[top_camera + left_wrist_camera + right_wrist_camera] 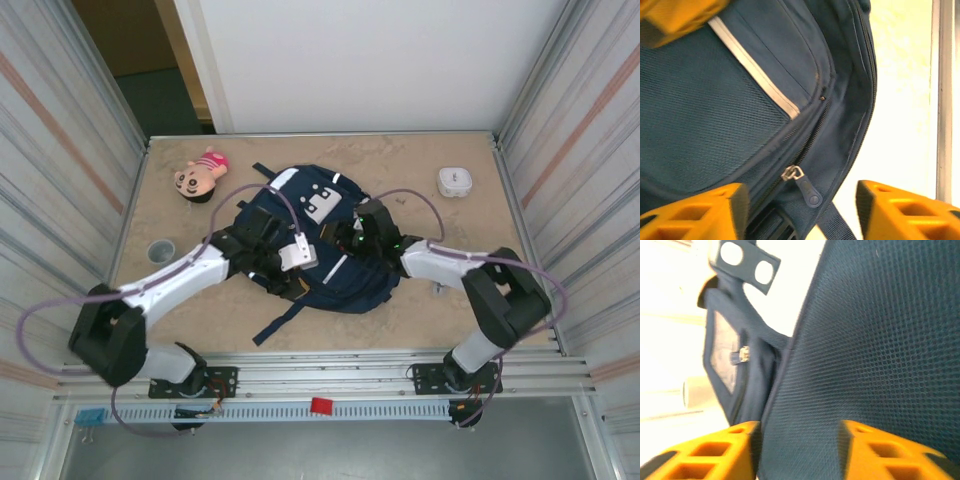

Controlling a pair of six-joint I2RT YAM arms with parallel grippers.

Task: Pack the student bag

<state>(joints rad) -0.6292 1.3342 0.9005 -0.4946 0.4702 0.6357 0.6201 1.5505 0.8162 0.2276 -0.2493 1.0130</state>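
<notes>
Pink doll [200, 176], white box [455, 182] and grey cup [160, 249] lie well apart

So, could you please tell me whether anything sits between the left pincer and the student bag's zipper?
Nothing visible does. The left pincer hangs open directly over the student bag, its fingers on either side of the zipper pull, with no other object between them.

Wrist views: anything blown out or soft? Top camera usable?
Left wrist: table washed out to pale yellow, student bag and zipper pull sharp. Right wrist: background at left blown out and blurred, bag mesh crisp at upper right, softer toward the bottom. Top external: even light, no glare, everything sharp but the moving arms.
</notes>
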